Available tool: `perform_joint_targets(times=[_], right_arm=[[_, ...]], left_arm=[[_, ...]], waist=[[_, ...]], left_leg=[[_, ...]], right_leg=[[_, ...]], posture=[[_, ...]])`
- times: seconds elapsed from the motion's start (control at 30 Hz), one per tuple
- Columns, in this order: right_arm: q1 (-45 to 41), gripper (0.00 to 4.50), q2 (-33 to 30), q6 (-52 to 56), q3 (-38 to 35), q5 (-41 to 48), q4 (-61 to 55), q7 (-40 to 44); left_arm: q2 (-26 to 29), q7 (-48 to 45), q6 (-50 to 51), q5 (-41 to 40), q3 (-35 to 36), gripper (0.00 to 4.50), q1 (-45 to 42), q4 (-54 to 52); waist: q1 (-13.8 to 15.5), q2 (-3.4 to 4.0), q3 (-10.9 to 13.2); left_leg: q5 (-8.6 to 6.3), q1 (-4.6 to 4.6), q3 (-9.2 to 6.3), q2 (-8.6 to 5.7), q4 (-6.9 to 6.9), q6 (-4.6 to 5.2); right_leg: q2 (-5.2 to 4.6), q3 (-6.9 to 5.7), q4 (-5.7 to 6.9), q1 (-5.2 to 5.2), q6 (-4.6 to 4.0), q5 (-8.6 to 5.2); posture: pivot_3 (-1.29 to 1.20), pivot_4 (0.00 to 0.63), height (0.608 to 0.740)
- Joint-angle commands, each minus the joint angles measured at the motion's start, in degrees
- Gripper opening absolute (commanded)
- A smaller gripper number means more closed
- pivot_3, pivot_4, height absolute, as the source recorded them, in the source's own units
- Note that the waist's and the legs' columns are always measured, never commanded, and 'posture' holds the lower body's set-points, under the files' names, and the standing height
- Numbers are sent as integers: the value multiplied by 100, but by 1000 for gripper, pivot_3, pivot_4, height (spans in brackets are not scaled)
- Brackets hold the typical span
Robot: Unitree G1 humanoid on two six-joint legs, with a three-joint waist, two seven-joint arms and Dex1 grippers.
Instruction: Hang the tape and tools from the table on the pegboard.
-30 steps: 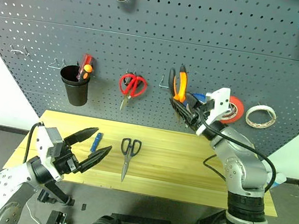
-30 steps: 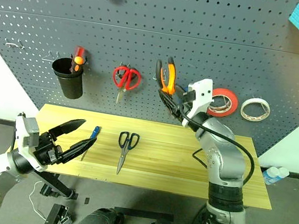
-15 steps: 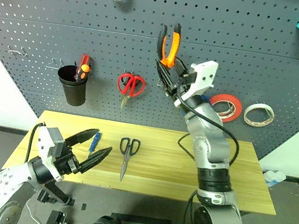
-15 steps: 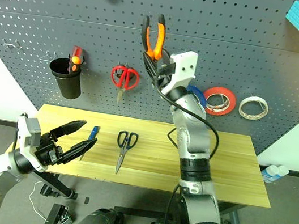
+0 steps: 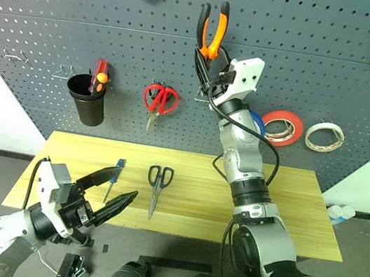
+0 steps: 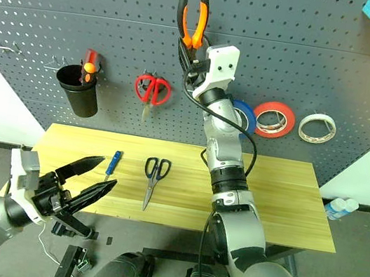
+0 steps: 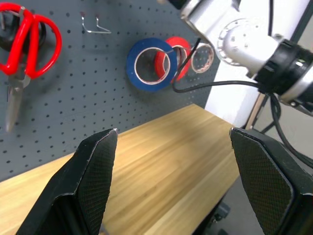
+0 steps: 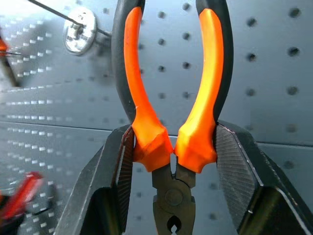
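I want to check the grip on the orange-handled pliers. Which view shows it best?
The right wrist view: the pliers sit close-up, handles clamped between the right claw. Both eye views show them small, raised against the pegboard.

Silver-grey arms, black cables, black cross-hatched claw [image 5: 108, 197] fingers

Right end effector [image 8: 173, 147] clamps the orange-handled pliers [image 8: 171, 112] at the base of the handles, one textured black finger [image 8: 117, 171] pressed against each side; the pivot and jaws of the pliers sit low between the fingers while both handles rise and spread apart. Behind stands the dark grey pegboard [image 8: 274, 73] with its grid of holes. A round silver metal disc [image 8: 79, 31] hangs on the board beside the handle tips, and a blurred red object [image 8: 22, 196] shows at the edge.
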Motion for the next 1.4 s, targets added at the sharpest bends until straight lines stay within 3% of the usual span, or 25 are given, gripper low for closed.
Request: perform_joint_targets(times=[0.03, 0.13, 0.4, 0.53, 0.93, 1.13, 1.27, 1.4], right_arm=[[-487, 2076, 42, -703, -120, -147, 622, -229], [-666, 2076, 62, -936, -171, -147, 965, -290], [-870, 2076, 66, -1269, -285, -97, 1466, -234], [-970, 2076, -2, -1314, -350, -76, 1713, -182], [-1265, 2076, -119, -1321, -495, -82, 2291, 50], [-1366, 2076, -119, -1355, -536, -98, 2465, 87], [-1392, 2076, -113, -1377, -534, -113, 2513, 75], [-1386, 2075, -105, -1308, -552, -90, 2522, 74]], left_arm=[[85, 168, 73, -319, 318, 3847, 25, -366], [126, 283, 147, -457, 436, 3847, 121, -544], [220, 491, 269, -795, 738, 3847, 425, -927], [49, 845, 115, -1009, 919, 3847, 156, -951], [-626, 1465, -525, -614, 914, 3847, -280, -1059], [-734, 1428, -739, -522, 899, 3847, -236, -971], [-689, 1408, -781, -539, 909, 3847, -280, -939], [-660, 1409, -753, -551, 891, 3847, -299, -941]], waist=[[-2, -6, 51], [-7, -4, 128], [-6, -33, 274], [-3, -17, 305], [19, -49, 418], [129, -49, 423], [126, -51, 429], [139, -42, 435]], left_leg=[[0, -11, 0, 0, 0, 0], [5, -61, -1, 3, -2, -4], [47, -78, 0, 9, -95, -38], [92, -139, -1, 25, -112, -53], [293, -197, -12, 43, -201, -66], [308, -220, -32, 51, -210, -69], [308, -271, 4, 79, -194, -70], [312, -287, -2, 89, -213, -72]], right_leg=[[0, 0, 0, -10, 0, 0], [7, -1, 2, -40, 19, 13], [2, -3, 2, -94, 13, 22], [12, -16, 8, -163, -9, 46], [30, -26, -20, -244, -71, 182], [75, -11, -30, -263, -73, 193], [56, -21, -58, -304, -94, 213], [125, -1, -83, -309, -95, 239]], posture=[[84, 158, 717], [97, 177, 717], [124, 206, 717], [127, 208, 717], [125, 198, 717], [133, 192, 717], [134, 190, 717], [135, 190, 717]])
